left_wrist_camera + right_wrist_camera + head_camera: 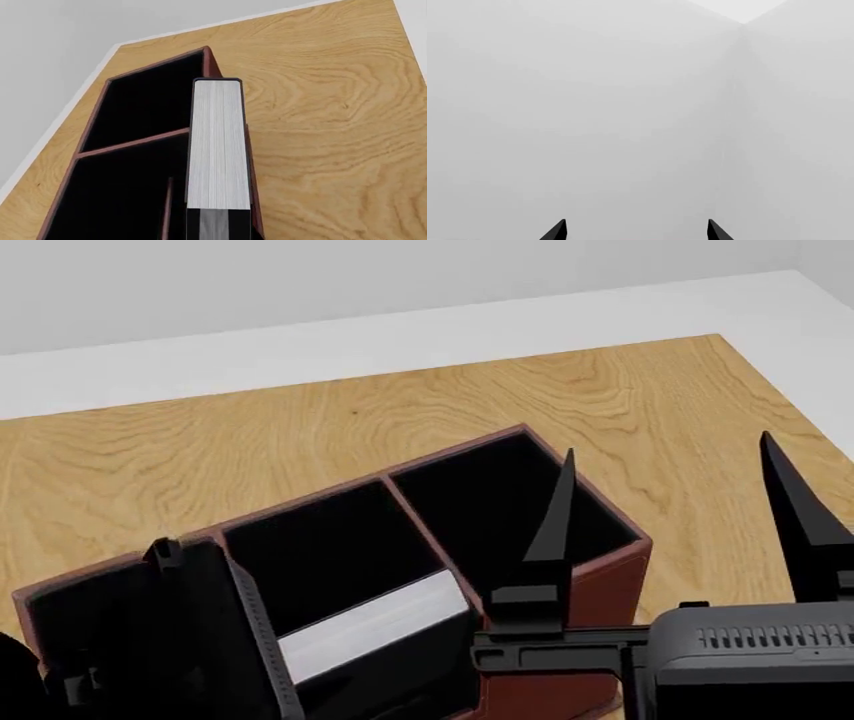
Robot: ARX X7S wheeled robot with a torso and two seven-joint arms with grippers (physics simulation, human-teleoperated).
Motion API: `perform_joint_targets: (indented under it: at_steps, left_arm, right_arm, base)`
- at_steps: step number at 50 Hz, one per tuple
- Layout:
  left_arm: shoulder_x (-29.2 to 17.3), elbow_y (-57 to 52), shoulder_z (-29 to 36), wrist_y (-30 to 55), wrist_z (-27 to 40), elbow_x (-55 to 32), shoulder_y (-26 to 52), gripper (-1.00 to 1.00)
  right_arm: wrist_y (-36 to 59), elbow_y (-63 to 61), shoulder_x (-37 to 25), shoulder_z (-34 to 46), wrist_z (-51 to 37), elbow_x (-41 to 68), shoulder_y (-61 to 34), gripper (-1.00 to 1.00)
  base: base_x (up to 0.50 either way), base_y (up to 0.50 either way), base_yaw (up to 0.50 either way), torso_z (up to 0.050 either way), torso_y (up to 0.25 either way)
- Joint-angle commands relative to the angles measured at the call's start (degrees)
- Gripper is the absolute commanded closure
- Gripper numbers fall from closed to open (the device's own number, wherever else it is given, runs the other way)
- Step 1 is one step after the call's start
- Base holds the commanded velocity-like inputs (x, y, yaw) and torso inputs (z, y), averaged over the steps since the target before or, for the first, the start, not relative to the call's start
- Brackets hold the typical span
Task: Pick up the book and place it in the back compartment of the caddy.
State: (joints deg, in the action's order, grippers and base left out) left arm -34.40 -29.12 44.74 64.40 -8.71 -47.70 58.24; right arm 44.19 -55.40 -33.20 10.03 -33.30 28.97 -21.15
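The book (217,145) shows its white page edge between dark covers, and my left gripper (219,211) is shut on its near end. The book hangs lengthwise over the caddy (143,142), along one of its red-brown walls. In the head view the book (380,622) lies tilted over the near part of the middle cell of the caddy (607,585), held at its left end by my left gripper (274,655). How deep it sits in the cell I cannot tell. My right gripper (667,443) is raised beside the caddy, open and holding nothing, its fingers pointing up.
The caddy stands on a wooden table (267,440) whose far and right edges meet a pale floor. My right gripper (636,221) faces only blank grey wall.
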Motion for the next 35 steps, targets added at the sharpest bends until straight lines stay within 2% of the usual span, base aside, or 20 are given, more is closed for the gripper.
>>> perform_joint_targets:
  at_steps: [1, 14, 35]
  left_arm:
    - [0.0, 1.8, 0.6, -3.4, 0.3, 3.7, -0.8, 1.00]
    - [0.5, 4.7, 4.9, -7.6, -1.8, 8.6, -0.8, 1.00]
    - [1.8, 11.9, 8.2, -13.8, -4.6, 12.9, -1.9, 1.00]
  right_arm:
    - [-0.2, 0.4, -0.3, 0.7, -0.6, 0.4, -0.3, -1.00]
    - [-1.2, 0.5, -0.9, 0.3, -1.1, 0.9, 0.1, -1.00]
    - [-2.1, 2.5, -1.2, 1.4, -1.2, 0.6, -0.2, -1.00]
  base:
    - [0.00, 0.00, 0.00, 0.000, 0.000]
    - [0.00, 0.00, 0.00, 0.000, 0.002]
    - [0.00, 0.00, 0.00, 0.000, 0.001]
